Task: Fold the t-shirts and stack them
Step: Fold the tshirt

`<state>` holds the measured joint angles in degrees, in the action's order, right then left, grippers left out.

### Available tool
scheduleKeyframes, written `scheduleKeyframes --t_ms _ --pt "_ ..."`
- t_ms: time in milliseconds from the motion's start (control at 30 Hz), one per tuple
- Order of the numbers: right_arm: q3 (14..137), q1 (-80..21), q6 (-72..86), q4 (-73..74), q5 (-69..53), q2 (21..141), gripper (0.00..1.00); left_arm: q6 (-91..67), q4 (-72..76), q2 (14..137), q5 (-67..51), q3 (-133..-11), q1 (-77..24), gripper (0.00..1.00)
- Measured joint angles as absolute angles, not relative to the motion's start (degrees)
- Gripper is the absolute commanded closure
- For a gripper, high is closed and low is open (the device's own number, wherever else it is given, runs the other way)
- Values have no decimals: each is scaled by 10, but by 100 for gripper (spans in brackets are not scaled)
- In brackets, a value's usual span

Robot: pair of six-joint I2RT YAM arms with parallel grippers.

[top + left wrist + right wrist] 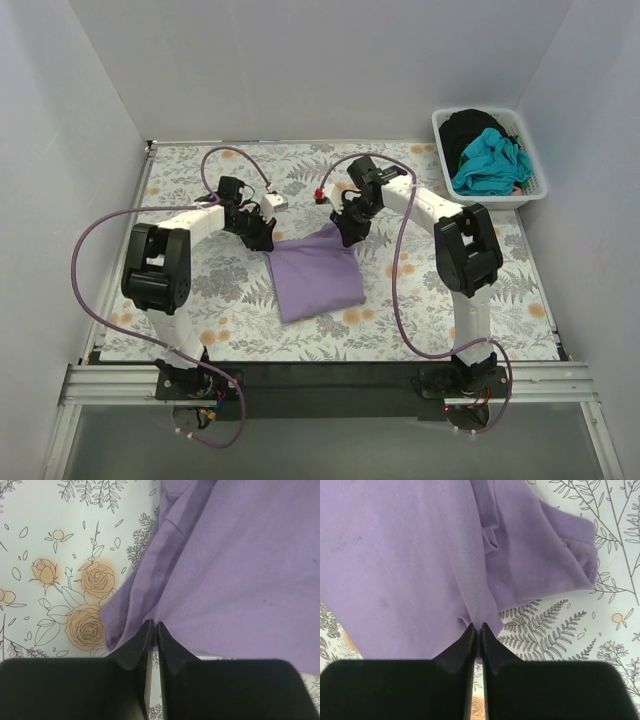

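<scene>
Top external view: the folded lavender t-shirt [312, 278] lies at the centre of the frame on the floral surface [220, 290]. The left gripper [266, 240] pinches its upper left corner and the right gripper [350, 236] its upper right corner, jaws almost closed on the cloth. A teal t-shirt [490, 160] and a black t-shirt [468, 126] sit in the white basket [500, 200] at upper right.

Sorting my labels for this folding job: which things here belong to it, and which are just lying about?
Belongs to the job:
purple t-shirt, lying folded
teal garment and black garment, heaped together, not yet folded

Just there:
white basket holding those two
floral table covering
</scene>
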<state>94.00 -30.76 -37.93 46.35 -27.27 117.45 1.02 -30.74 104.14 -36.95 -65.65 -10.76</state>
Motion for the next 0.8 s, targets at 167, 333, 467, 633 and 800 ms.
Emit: scheduleKeyframes --t_ms 167,333,467,633,800 --pt "911 -312 -363 446 -282 1174 90 5 -303 1083 -357 -674 -113 95" --pt "841 -316 -349 435 -297 1162 91 8 -301 1097 -353 -699 -135 96" --pt "814 -316 -340 440 -300 1124 91 20 -303 1099 -354 -701 -153 97" --pt "823 -315 -331 449 -293 1099 68 22 -312 1094 -359 -701 -154 79" --pt "851 -305 -330 452 -290 1099 33 33 -330 1079 -379 -709 -138 48"
